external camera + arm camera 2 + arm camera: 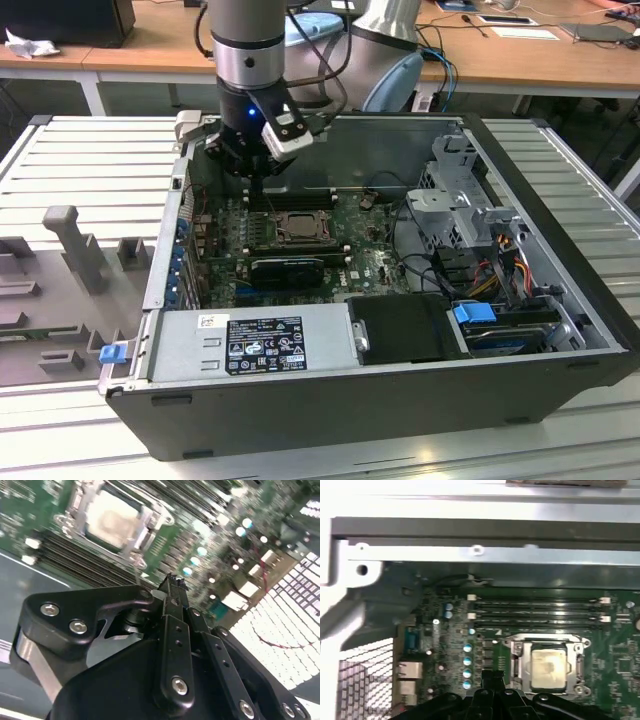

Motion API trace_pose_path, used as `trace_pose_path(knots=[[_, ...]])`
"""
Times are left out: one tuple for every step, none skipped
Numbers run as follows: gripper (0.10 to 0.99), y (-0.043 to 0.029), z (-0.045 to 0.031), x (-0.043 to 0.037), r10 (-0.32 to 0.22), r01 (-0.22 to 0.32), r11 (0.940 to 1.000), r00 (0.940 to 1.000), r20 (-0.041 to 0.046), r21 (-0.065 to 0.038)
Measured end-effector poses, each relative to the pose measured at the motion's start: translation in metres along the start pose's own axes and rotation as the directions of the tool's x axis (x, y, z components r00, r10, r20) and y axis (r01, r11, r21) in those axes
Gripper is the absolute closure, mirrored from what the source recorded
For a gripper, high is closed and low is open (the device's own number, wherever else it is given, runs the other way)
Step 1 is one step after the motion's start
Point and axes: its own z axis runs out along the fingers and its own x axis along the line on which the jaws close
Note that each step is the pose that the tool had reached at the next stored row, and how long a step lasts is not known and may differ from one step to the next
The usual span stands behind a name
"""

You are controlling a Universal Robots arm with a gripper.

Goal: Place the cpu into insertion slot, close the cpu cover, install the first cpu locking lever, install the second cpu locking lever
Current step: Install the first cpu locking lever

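The open computer case (560,330) holds the motherboard (370,262). The cpu (547,667) sits in the insertion slot (516,666), under the cpu cover (546,640). The pincer (172,582) hangs closed and empty beside it, its base cut off.

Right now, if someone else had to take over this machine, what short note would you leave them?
Gripper: fingers together, holding nothing, hovering above the motherboard beside the socket, inside the open computer case.
CPU: already seated in the insertion slot.
CPU cover: its metal frame lies down around the chip, so it looks closed.
Done: placing the chip, and apparently closing the cover.
Left: the two locking levers; I cannot tell from these views whether either is latched, so check both.
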Motion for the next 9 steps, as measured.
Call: trace_pose_path(knots=[[0.980, 0.0010, 0.0007, 0.0029, 0.000, 0.000, 1.0000, 1.0000, 0.0000, 0.000], [0.980, 0.0029, 0.0018, 0.0048, 0.000, 0.000, 1.0000, 1.0000, -0.0003, 0.000], [0.980, 0.0048, 0.0029, 0.0051, 0.000, 0.000, 1.0000, 1.0000, -0.0002, -0.001], [0.980, 0.0077, 0.0047, 0.0051, 0.000, 0.000, 1.0000, 1.0000, -0.0001, -0.002], [0.980, 0.0102, 0.0058, 0.0051, 0.000, 0.000, 1.0000, 1.0000, -0.0001, -0.003], [0.980, 0.0131, 0.0070, 0.0051, 0.000, 0.000, 1.0000, 1.0000, -0.0001, -0.004], [0.980, 0.0155, 0.0077, 0.0051, 0.000, 0.000, 1.0000, 1.0000, -0.0001, -0.005], [0.980, 0.0190, 0.0081, 0.0050, 0.000, 0.000, 1.0000, 1.0000, -0.0002, -0.005], [0.980, 0.0216, 0.0085, 0.0047, 0.000, 0.000, 1.0000, 1.0000, 0.0000, -0.005]])
